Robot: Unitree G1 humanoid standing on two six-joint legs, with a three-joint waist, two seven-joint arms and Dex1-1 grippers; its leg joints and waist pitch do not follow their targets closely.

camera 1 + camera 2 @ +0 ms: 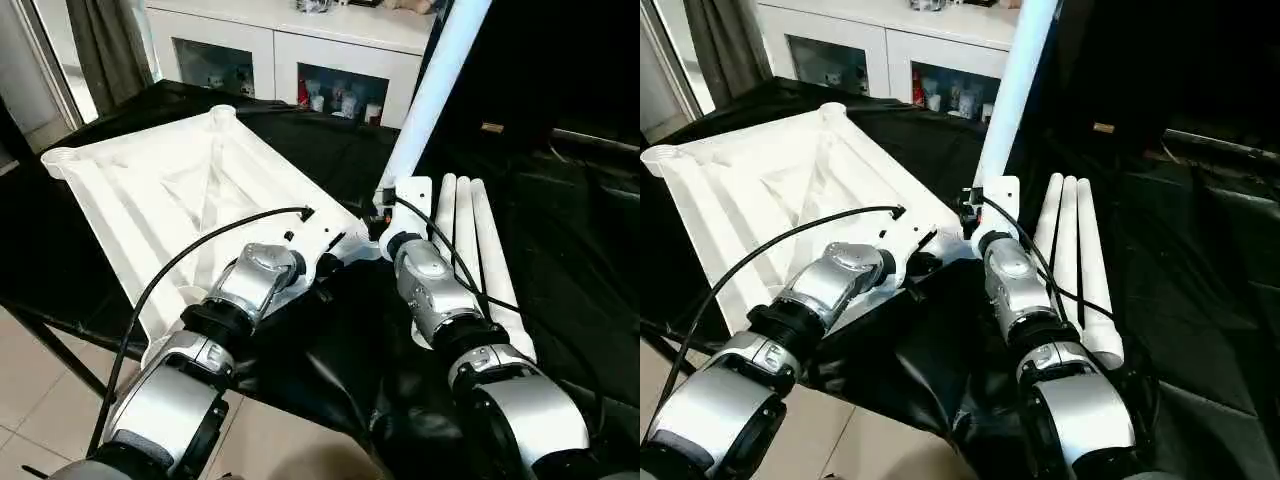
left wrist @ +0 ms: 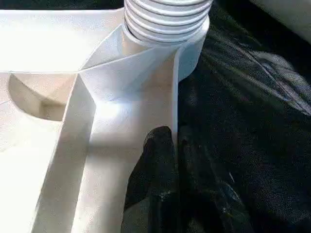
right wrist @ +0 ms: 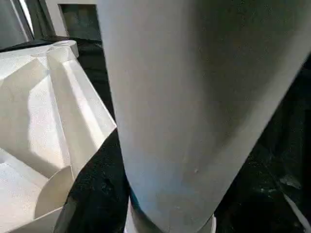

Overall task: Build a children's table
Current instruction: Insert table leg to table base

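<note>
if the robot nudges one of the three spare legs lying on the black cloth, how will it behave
The spare legs are round, smooth tubes, so one would probably roll sideways. Being tapered, it may curve rather than roll straight. They look like hollow plastic, likely light and stiff; the black cloth might slow them.

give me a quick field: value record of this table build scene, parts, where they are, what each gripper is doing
table top: white table top lies ribbed side up on the black-draped surface
standing leg: one white leg stands in the near corner socket, threads showing at the joint
spare legs: three spare legs lie side by side on the cloth, to the right of the top
left gripper: left gripper shut on the top's edge wall by that socket
right gripper: right gripper around the standing leg's base
</note>
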